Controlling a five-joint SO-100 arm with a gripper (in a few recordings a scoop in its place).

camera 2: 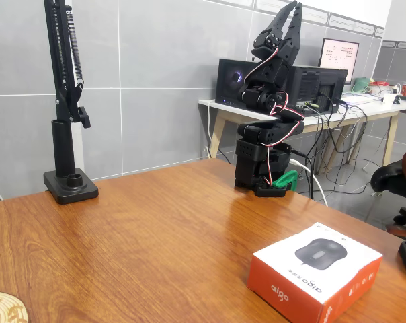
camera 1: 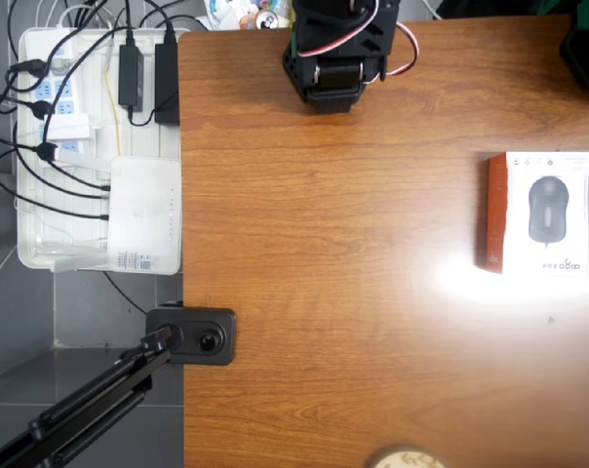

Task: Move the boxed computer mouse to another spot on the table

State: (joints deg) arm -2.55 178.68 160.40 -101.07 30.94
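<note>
The boxed computer mouse [camera 1: 543,213] lies flat near the right edge of the table [camera 1: 353,292] in the overhead view, its orange-red side facing left. In the fixed view the box [camera 2: 315,272] sits at the front right of the table [camera 2: 156,229]. The black arm is folded up on its base [camera 1: 333,54] at the table's far edge. Its gripper [camera 2: 296,5] points straight up, high above the base, fingers together and holding nothing. It is far from the box.
A white tray [camera 1: 99,146] with power strips, cables and a plain white box hangs off the table's left side. A black stand clamps to the edge [camera 1: 192,336] [camera 2: 70,185]. A round wooden coaster [camera 1: 404,458] [camera 2: 5,308] lies at the near edge.
</note>
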